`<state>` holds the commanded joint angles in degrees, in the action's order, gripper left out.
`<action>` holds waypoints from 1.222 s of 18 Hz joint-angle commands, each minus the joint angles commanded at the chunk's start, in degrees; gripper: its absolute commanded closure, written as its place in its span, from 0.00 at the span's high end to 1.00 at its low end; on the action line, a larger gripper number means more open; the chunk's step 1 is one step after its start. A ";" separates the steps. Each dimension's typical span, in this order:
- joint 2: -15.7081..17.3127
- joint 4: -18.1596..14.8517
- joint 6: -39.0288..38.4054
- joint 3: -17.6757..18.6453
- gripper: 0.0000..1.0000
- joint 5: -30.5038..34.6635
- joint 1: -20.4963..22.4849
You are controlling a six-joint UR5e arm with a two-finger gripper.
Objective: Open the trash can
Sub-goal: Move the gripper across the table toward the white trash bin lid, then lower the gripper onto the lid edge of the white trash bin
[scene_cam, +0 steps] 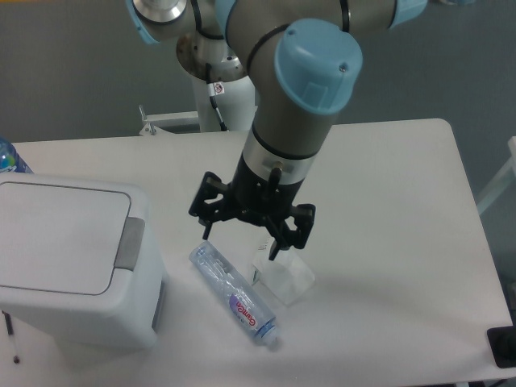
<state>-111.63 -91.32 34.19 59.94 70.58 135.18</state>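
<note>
**Waiting on a closed lid: arm not yet at the bin**

Spanning most of the view, the white table [387, 201] carries everything. At about 8 o'clock on it sits the trash can [68, 266], lid flat and shut, its grey push tab [129, 242] on the edge facing the arm and untouched. By my reading nothing of the task is done; reaching the tab and pressing it all remains.

Next in size, the robot arm [298, 105] comes down from 12 o'clock, ending near the centre. Its gripper [250, 230] hangs at 3 o'clock from the bin, well apart from the tab. The fingers stand spread wide and hold nothing.

Below the gripper, toward 6 o'clock, lies a clear plastic bottle [234, 294] on its side, and just beside it a flat clear plastic wrapper. Whether a fingertip grazes the wrapper I cannot tell.
</note>
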 joint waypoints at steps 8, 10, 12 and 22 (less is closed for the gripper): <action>-0.35 0.26 -3.25 0.09 1.00 -1.58 -0.88; -0.78 0.35 -3.34 0.09 1.00 -1.50 -1.49; -0.96 0.26 -3.86 0.26 1.00 -1.50 -1.76; -1.93 0.35 -8.08 0.27 1.00 -1.23 -3.16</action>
<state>-113.55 -90.97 26.11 60.21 69.35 132.01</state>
